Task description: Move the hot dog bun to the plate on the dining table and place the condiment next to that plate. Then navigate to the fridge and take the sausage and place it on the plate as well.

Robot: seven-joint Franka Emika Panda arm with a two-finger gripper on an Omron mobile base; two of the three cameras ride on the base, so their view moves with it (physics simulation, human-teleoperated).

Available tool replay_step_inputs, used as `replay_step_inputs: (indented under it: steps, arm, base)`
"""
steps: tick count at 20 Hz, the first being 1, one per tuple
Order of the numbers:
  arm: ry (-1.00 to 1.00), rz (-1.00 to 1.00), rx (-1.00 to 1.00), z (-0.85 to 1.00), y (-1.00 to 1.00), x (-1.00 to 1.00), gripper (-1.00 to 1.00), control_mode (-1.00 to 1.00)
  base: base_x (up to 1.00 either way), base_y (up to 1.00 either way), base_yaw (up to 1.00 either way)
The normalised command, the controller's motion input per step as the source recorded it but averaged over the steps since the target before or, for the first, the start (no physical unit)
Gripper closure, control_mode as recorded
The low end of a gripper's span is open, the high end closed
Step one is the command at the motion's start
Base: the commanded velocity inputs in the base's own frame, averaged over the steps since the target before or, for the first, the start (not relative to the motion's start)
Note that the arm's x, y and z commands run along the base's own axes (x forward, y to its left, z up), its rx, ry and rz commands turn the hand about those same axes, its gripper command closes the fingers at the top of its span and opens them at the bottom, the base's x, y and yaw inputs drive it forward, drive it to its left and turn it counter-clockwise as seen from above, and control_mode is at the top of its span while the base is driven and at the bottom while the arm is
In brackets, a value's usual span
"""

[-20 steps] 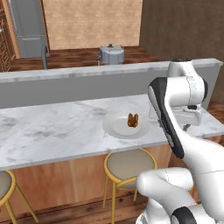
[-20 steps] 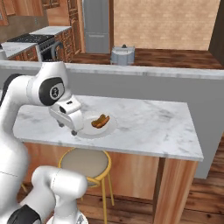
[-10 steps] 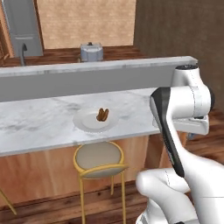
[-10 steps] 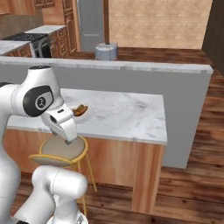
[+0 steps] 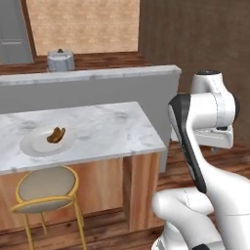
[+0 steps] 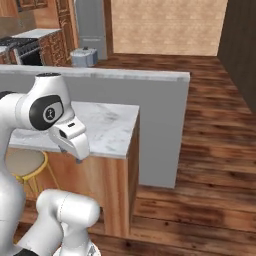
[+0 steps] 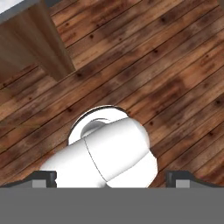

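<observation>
Left base view shows the small orange-brown split hot dog bun (image 5: 56, 135) lying on the shallow round off-white plate (image 5: 34, 146), slightly toward the plate's right side. That plate rests on the long dining table with a white grey-veined marble top and plain wood base (image 5: 112, 129), near its front edge and well away from the table's right end. A round stool with a beige seat and yellow metal frame (image 5: 44, 188) stands tucked under the table just below the plate. Behind the table runs a grey half-wall (image 5: 97, 90), and beyond it a small grey toaster-like appliance (image 5: 61, 60) sits on the wood floor line by a grey door.

No red bottle stands beside the plate, so I judge step 1 done and the condiment step in hand, with the base travelling rather than the arm reaching.

Hand view looks straight down at the dark wood plank floor (image 7: 166, 65), with the 2 dark tips of the two-finger gripper (image 7: 111, 177) standing wide apart and nothing between them: the jaws are released and empty.

Next, the base needs to bring the condiment within reach; then the open jaws must come down around its body before it can be carried to a spot beside the plate.
</observation>
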Motion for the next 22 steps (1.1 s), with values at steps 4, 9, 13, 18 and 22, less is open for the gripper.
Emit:
replay_step_inputs:
  steps: [4, 9, 13, 18, 22]
  arm:
    - [0.0, 0.0, 0.0, 0.0, 0.0, 0.0, -1.0, 1.0]
    - [0.0, 0.0, 0.0, 0.0, 0.0, 0.0, -1.0, 1.0]
    - [0.0, 0.0, 0.0, 0.0, 0.0, 0.0, -1.0, 1.0]
    - [0.0, 0.0, 0.0, 0.0, 0.0, 0.0, -1.0, 1.0]
    - [0.0, 0.0, 0.0, 0.0, 0.0, 0.0, -1.0, 1.0]
  base:
    - [0.34, -1.0, 0.0]
    - [0.63, -1.0, 0.02]
    - [0.98, -1.0, 0.15]
    - [1.0, -1.0, 0.23]
    - [1.0, -1.0, 0.28]
